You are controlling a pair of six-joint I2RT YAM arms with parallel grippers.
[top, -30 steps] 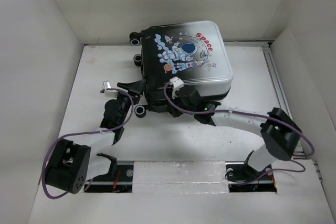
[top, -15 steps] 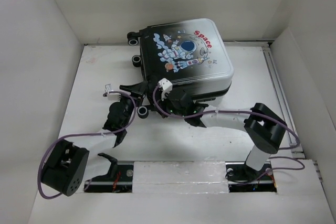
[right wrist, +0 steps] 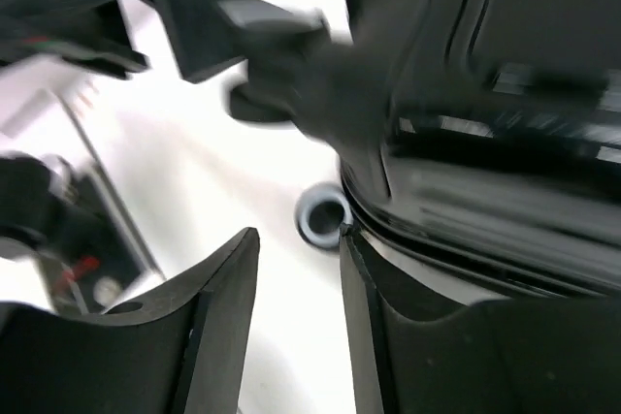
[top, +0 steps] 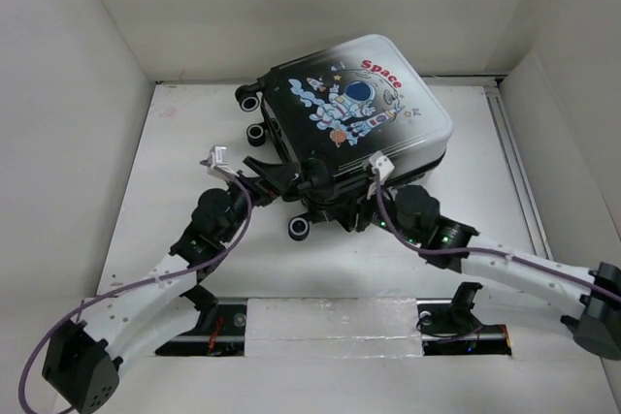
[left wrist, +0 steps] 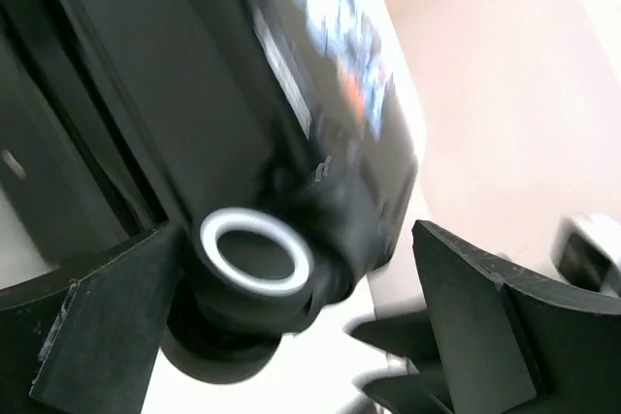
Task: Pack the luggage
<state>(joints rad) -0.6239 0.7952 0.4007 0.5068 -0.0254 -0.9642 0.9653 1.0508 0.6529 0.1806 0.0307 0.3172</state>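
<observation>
The luggage (top: 364, 109) has turned; left pincer (left wrist: 291, 288) and right pincer (right wrist: 298, 269) have opened.

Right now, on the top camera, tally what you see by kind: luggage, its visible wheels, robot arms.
luggage: 1
wheels in view: 3
arms: 2
total: 6

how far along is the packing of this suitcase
Done: the luggage lies with its shells together, astronaut side up; contents hidden. In hand: both hands are open at its near edge, the left hand straddling a wheel, the right hand by the seam, gripping nothing. Left: probably zipping; the zip's state cannot be told.
</observation>
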